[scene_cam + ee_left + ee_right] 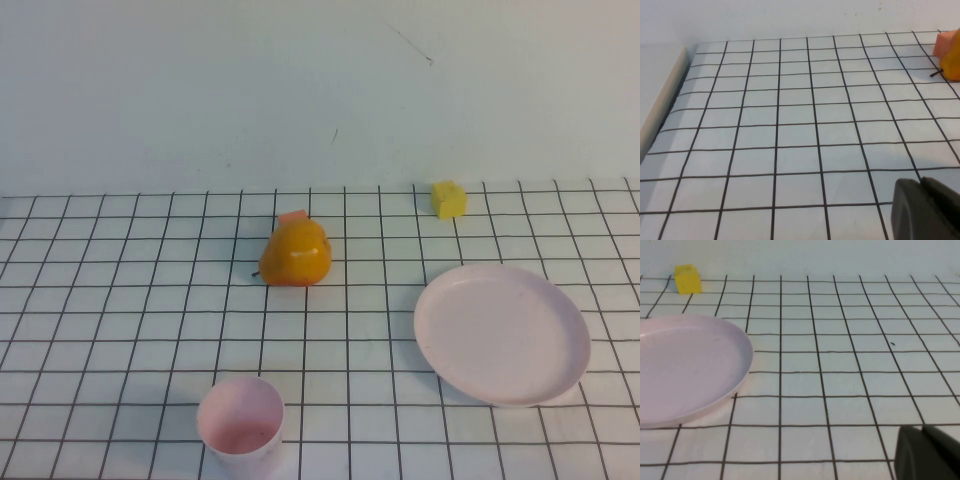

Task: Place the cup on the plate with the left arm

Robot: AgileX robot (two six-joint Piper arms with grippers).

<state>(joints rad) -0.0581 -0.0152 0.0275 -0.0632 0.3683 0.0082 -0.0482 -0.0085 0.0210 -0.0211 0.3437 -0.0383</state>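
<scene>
Working left to right with the plate [502, 333] as landmark: you find the cup [241, 417] upright and free, well left of the plate and nearer you, so the transfer is not begun. The left gripper [925, 210] shows only a dark fingertip pair, jaws together, empty. The right gripper [930, 452] sits beside the plate, mostly cut off; its jaw state cannot be told

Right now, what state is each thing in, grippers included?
cup: upright on the table, empty, untouched.
plate: flat on the table, nothing on it.
orange pear-shaped fruit: resting on the table behind the cup.
yellow cube: sitting at the far edge.
left gripper: shut, holding nothing, away from the cup.
right gripper: parked beside the plate.
</scene>
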